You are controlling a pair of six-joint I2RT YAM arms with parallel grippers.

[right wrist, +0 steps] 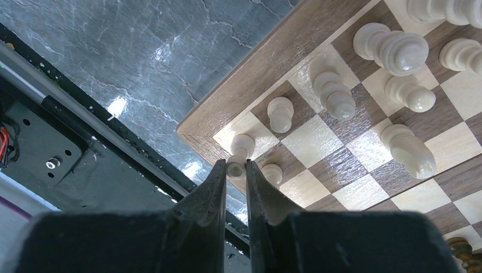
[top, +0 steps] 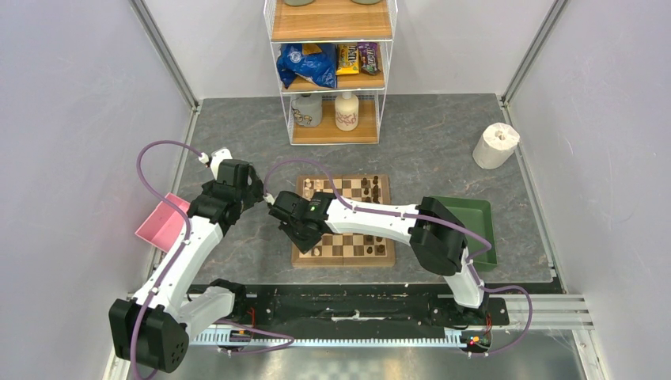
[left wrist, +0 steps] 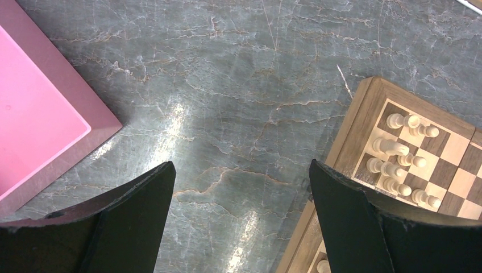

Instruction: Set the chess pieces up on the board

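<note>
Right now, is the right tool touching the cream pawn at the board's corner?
Touching. The right wrist view shows the right tool shut on the pawn, both fingers pressed against its head with no gap on either side.
</note>
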